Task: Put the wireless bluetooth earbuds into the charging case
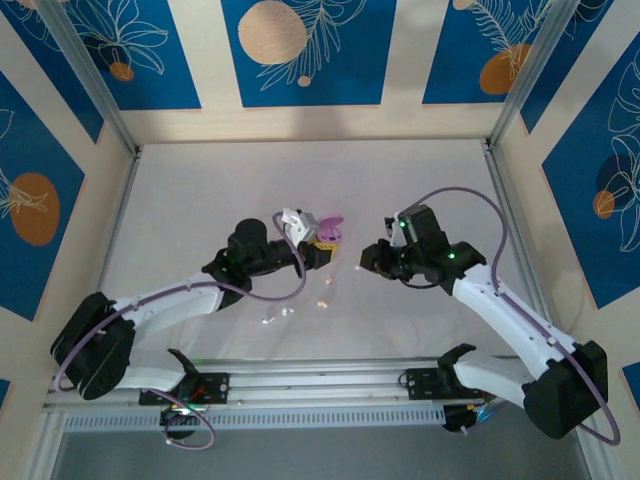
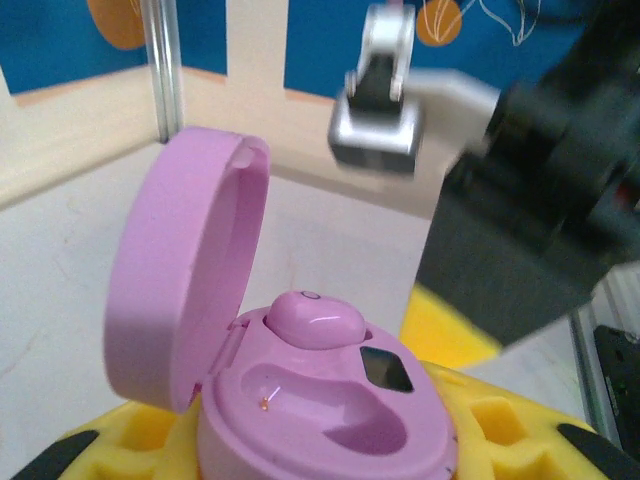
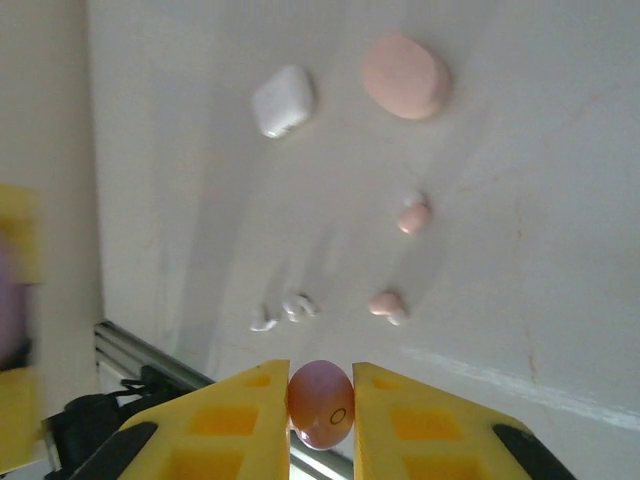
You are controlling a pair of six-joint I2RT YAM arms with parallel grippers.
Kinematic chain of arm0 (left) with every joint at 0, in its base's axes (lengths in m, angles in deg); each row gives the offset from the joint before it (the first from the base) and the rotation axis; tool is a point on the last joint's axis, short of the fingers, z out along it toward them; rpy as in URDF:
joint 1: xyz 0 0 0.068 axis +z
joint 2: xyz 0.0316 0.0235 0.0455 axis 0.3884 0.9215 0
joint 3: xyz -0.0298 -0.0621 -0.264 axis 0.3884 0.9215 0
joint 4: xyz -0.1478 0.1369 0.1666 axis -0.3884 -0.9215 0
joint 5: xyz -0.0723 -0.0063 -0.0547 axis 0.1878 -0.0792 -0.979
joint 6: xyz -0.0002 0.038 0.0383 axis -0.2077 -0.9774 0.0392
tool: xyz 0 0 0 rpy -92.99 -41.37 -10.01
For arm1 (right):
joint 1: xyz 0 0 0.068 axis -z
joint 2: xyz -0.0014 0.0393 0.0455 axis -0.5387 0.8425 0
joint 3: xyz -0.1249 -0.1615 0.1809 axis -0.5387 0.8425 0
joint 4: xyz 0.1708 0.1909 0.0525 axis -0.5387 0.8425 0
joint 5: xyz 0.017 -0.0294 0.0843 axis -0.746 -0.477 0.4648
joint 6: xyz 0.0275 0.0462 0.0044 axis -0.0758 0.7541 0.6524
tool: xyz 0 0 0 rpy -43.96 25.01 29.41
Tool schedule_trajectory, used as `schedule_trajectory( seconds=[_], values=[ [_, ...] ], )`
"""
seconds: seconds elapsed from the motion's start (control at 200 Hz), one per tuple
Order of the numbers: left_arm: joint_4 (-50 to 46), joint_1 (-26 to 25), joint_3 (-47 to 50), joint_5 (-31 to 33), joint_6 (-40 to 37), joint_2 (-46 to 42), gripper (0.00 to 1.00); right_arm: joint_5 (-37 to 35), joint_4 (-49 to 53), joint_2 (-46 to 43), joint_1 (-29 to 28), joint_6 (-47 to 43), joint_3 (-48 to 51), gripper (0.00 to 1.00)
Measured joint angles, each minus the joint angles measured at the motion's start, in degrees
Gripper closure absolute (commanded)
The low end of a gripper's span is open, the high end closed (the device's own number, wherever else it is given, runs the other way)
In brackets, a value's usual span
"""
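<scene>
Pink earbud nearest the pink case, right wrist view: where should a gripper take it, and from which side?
Take the pink earbud across its rounded body, coming straight down from above. It lies low on the table, apart from the pink case and the other pink bud, so there is room either side; a side approach would likely push it away.

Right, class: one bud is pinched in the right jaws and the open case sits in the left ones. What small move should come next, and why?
Probably carry the held bud toward the open case and line it up over the empty slot. The lid stands up, the other bud is already seated, and the slot beside it is bare.
</scene>
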Motion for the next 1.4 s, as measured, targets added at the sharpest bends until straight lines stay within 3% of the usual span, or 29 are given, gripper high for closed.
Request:
schedule_trajectory(
  seconds=[0.67, 1.401],
  values=[
    [-2.93, -2.75, -2.36, 1.09, -4.17, 3.63, 0.73, 4.11, 2.54, 0.07, -1.79, -1.33, -7.43, 0.78],
    [-5.09, -3.56, -3.34, 1.29, -5.6, 3.61, 0.73, 0.66, 2.45, 6.4, -5.88, -3.67, -12.83, 0.78]
  ],
)
